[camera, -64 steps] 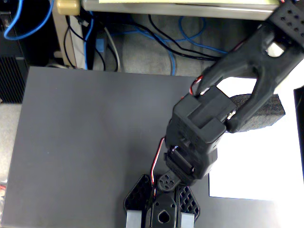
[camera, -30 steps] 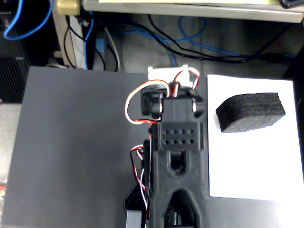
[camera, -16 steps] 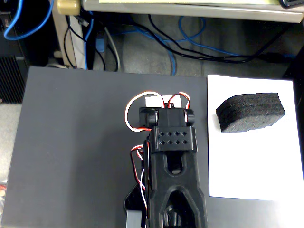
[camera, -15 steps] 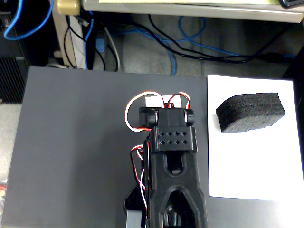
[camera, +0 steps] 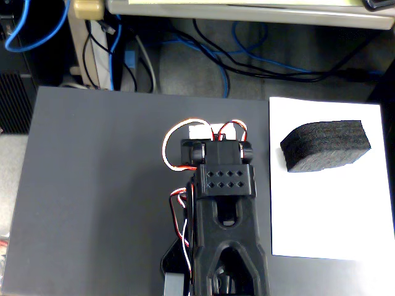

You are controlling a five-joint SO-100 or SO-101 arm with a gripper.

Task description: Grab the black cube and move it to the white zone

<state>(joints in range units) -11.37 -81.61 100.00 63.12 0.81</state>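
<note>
The black cube (camera: 326, 146), an oblong spongy foam block, lies on the upper part of the white zone (camera: 333, 216), a white paper sheet at the right of the fixed view. The black robot arm (camera: 225, 209) is folded over the middle of the dark grey mat, to the left of the sheet and apart from the block. Red, white and black wires loop around its joints. The gripper's fingers do not show; they are hidden under the arm or beyond the bottom edge.
The dark grey mat (camera: 105, 185) covers most of the table. Behind its far edge lie blue and black cables (camera: 247, 55) and a beige desk leg (camera: 92, 43). A black ribbed box (camera: 15, 102) stands at the far left.
</note>
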